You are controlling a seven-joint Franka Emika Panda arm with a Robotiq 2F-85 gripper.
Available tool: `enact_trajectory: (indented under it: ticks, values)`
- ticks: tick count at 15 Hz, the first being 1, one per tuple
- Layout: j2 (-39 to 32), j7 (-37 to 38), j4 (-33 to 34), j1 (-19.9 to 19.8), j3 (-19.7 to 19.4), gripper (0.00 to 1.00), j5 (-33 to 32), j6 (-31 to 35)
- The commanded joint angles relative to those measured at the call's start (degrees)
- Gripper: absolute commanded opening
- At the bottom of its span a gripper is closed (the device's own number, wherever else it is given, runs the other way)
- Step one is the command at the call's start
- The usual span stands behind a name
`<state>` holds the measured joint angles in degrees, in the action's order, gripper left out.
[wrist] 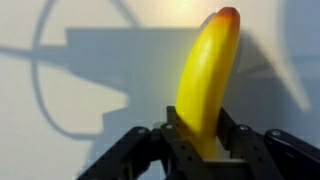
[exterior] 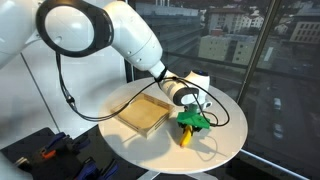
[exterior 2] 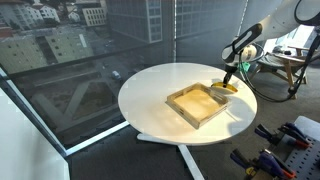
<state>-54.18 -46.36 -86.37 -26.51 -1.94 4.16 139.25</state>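
Observation:
A yellow banana (wrist: 208, 75) with a reddish tip fills the middle of the wrist view, and my gripper (wrist: 205, 135) is shut on its middle, the black fingers pressing both sides. In both exterior views the gripper (exterior: 191, 119) (exterior 2: 228, 82) is low over the round white table (exterior: 120, 146) (exterior 2: 150, 95), with the banana (exterior: 185, 136) (exterior 2: 226, 88) just beside the shallow wooden tray (exterior: 143, 114) (exterior 2: 202, 104). I cannot tell whether the banana rests on the tabletop or hangs just above it.
The wooden tray lies near the table's middle. A black cable (exterior: 215, 125) loops above the table by the gripper. Large windows stand behind the table. Orange-handled tools (exterior 2: 283, 145) lie on a surface near the table.

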Motion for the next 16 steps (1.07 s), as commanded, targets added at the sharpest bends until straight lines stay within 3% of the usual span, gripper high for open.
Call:
enact_trajectory:
  ticks: [1, 16]
  values:
    - [1.7, 0.5, -0.3, -0.4, 0.4, 0.16, -0.5, -0.2]
    - [6.1, 0.8, -1.7, 0.0, 0.3, 0.17, -0.4, -0.5]
